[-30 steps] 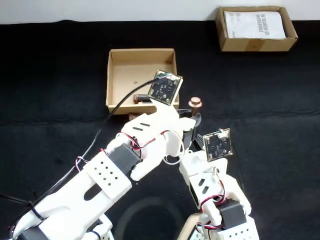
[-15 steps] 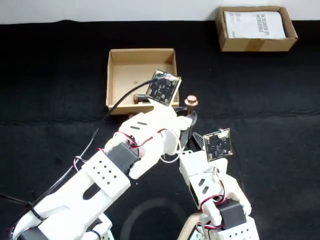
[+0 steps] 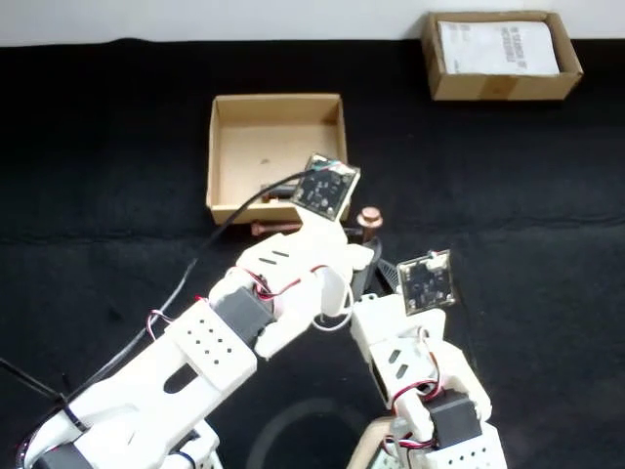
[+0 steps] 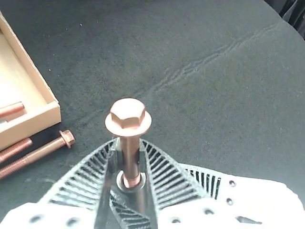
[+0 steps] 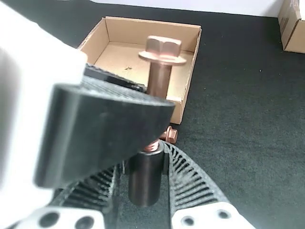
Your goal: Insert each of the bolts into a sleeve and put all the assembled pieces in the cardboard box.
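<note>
Black tablecloth (image 3: 547, 293) setup: left gripper (image 4: 128, 151) pinches the bolt (image 4: 127, 117) mid-shank, right gripper (image 5: 145, 162) clamps the sleeve (image 5: 145, 185). Both look rigid, slick and weighty, so I'd grip the sides firmly.

**Black-clothed table with two boxes and loose bolts**

The table (image 3: 107, 147) is covered in black cloth. A long crease (image 4: 200, 67) runs across the cloth just beyond the jaws of the left gripper (image 4: 127, 143). The open cardboard box (image 3: 276, 99) sits on the cloth ahead of those jaws and to their left, its near wall close to them. Two loose bolts (image 4: 40, 151) lie flat on the cloth, side by side along the outside of that near wall, between it and the jaws. A second cardboard box (image 3: 500, 88), holding a printed sheet, rests at the table's far edge, well apart from the jaws and to their right.
</note>
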